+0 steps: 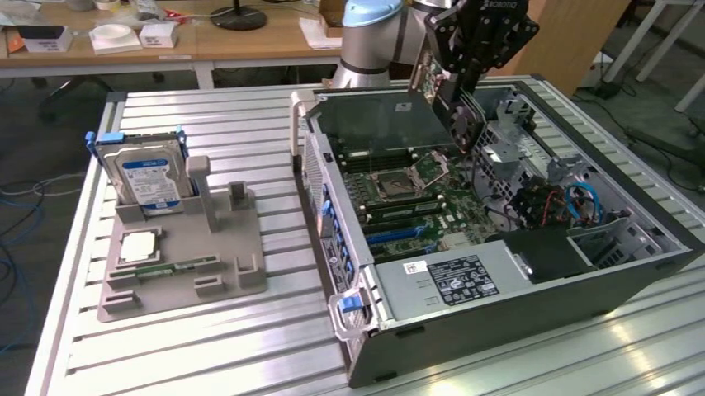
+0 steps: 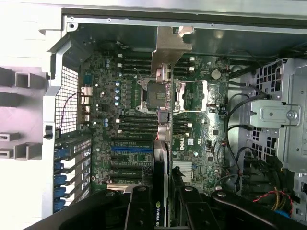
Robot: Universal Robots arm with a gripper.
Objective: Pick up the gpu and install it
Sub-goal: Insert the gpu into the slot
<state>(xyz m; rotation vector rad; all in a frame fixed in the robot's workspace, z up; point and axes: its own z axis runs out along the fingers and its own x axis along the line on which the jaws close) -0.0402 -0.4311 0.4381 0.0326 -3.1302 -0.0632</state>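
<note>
My gripper (image 2: 163, 194) is closed on the gpu (image 2: 162, 143), holding it on edge over the motherboard (image 1: 414, 206) inside the open computer case (image 1: 617, 280). The case lies toward the exterior view's right edge of the bench (image 1: 220, 111).

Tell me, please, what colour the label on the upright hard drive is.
Mostly blue with some white; the hard drive label shows best in the exterior view.

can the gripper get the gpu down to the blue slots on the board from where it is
Probably yes. The gripper holds the gpu over the open case, the blue slots lie bare, and the cables sit off to one side.
</note>
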